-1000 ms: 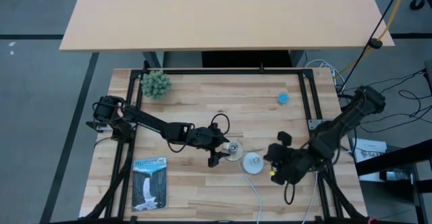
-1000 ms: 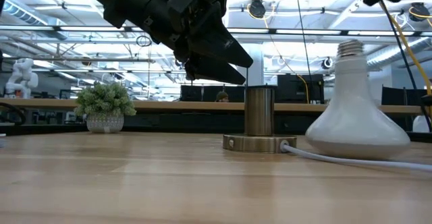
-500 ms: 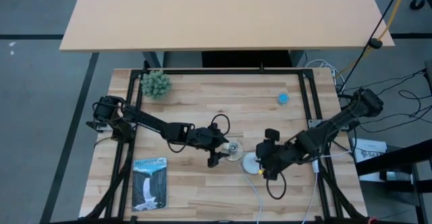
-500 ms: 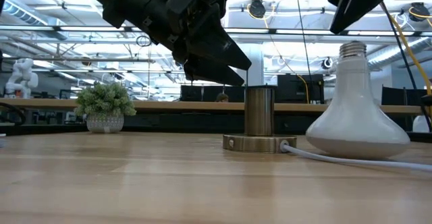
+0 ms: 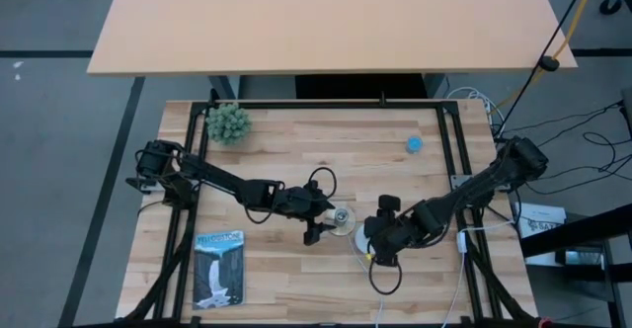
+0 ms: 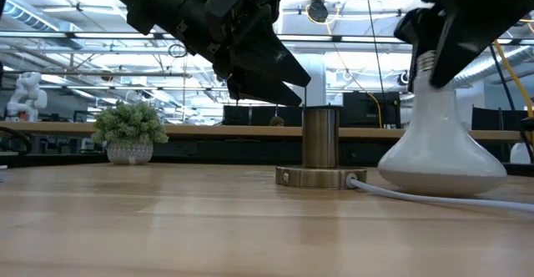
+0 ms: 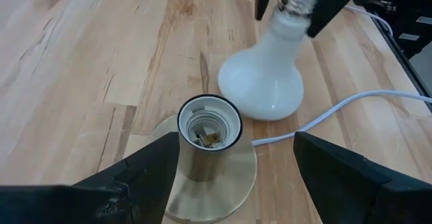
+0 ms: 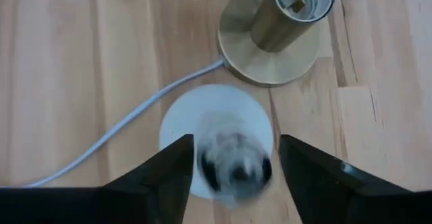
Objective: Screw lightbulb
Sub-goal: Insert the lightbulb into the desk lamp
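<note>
Pale wooden planks make up the table [image 5: 296,269], and I take it in from its left side across; at the far left corner stands a small green potted plant [image 5: 228,123], and near the front left lies a card with a blue and white picture [image 5: 218,267]; the left arm reaches in from the left edge toward the middle, and the left gripper [image 5: 318,221] hangs with its dark fingers [image 7: 351,177] spread wide, one on each side of the brass socket [image 7: 208,133] and holding nothing; the socket is an upright tube on a round brass base, its open mouth facing up, and a white cord [image 7: 337,109] runs away from its base; just beside the socket, to its right, the lightbulb [image 6: 440,139] stands on its wide white dome on the wood, its grey screw base pointing straight up; the right arm comes in from the right edge, and the right gripper [image 6: 442,39] sits directly over the bulb, its two fingers [image 8: 158,177] parted on either side of the screw base; I cannot tell whether they touch it, and the dome rests on the table; far back on the right lies a small blue object [image 5: 414,143].
</note>
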